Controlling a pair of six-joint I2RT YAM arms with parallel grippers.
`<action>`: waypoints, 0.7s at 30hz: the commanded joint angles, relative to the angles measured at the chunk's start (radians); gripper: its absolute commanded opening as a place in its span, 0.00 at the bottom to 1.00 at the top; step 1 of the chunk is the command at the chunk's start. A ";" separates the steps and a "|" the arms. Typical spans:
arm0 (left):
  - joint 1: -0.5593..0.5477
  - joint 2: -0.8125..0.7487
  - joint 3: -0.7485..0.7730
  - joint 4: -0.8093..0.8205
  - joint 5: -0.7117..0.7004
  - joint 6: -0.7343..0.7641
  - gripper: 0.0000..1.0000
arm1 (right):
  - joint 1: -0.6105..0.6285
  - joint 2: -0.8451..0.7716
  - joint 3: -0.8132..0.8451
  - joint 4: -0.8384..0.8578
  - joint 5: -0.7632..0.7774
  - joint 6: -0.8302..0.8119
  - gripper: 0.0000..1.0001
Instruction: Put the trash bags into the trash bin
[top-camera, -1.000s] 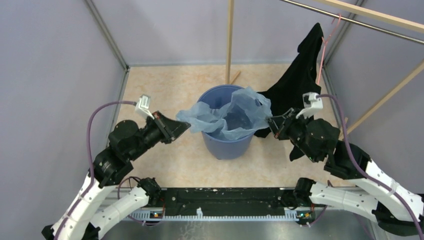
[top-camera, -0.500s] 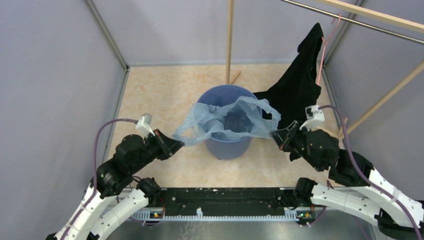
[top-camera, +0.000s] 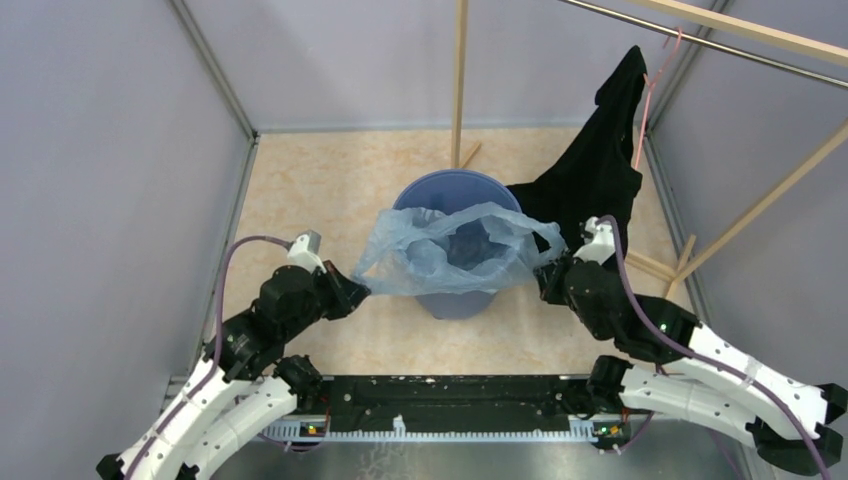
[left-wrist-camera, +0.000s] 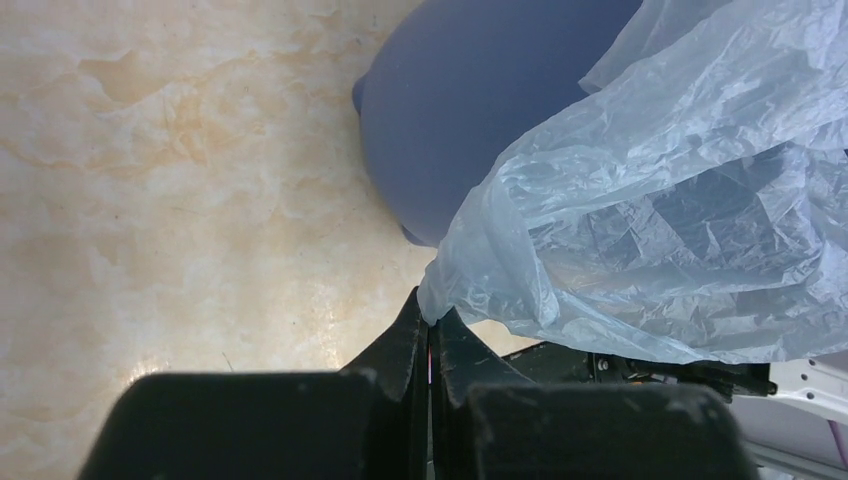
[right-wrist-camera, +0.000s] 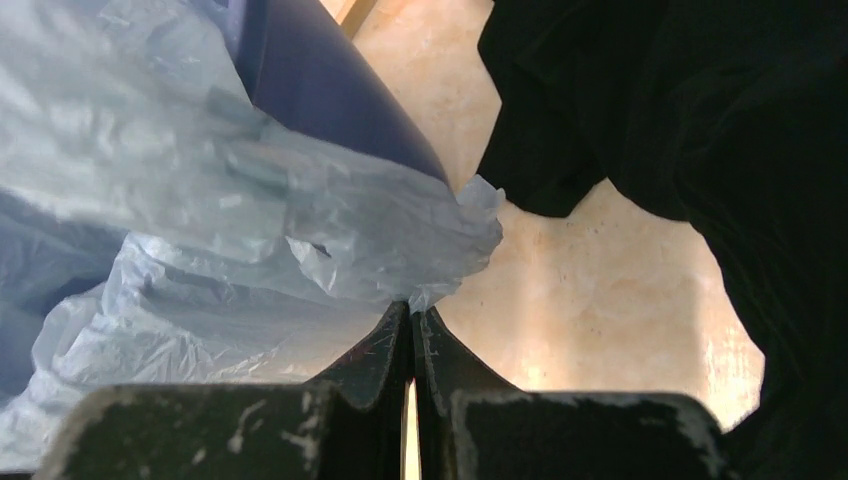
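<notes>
The light-blue trash bag (top-camera: 450, 255) is stretched open over the near side of the round blue trash bin (top-camera: 452, 190). Part of the bag hangs inside the bin and part drapes down its front. My left gripper (top-camera: 362, 291) is shut on the bag's left edge, left of the bin. My right gripper (top-camera: 545, 272) is shut on the bag's right edge, right of the bin. In the left wrist view the pinched bag (left-wrist-camera: 650, 200) rises from the left gripper (left-wrist-camera: 431, 312) beside the bin wall (left-wrist-camera: 460, 110). In the right wrist view the bag (right-wrist-camera: 250, 230) bunches at the right gripper (right-wrist-camera: 412, 306).
A black garment (top-camera: 590, 170) on a pink hanger hangs from a rail just right of the bin, close behind my right gripper. A wooden post (top-camera: 459, 80) stands behind the bin. Grey walls enclose the marbled floor (top-camera: 330, 180) on three sides.
Both arms have drawn back towards the near edge, and the bag's held edges have come nearer and lower with them. The bag now covers more of the bin's front.
</notes>
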 joint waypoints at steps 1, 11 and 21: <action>0.002 0.029 -0.023 0.133 -0.039 0.056 0.00 | -0.006 0.049 -0.063 0.205 0.094 -0.128 0.00; 0.002 0.268 0.001 0.243 -0.167 0.148 0.00 | -0.054 0.165 -0.125 0.383 0.059 -0.259 0.20; 0.001 0.153 0.091 0.048 -0.081 0.204 0.42 | -0.054 -0.058 0.077 0.023 -0.291 -0.241 0.77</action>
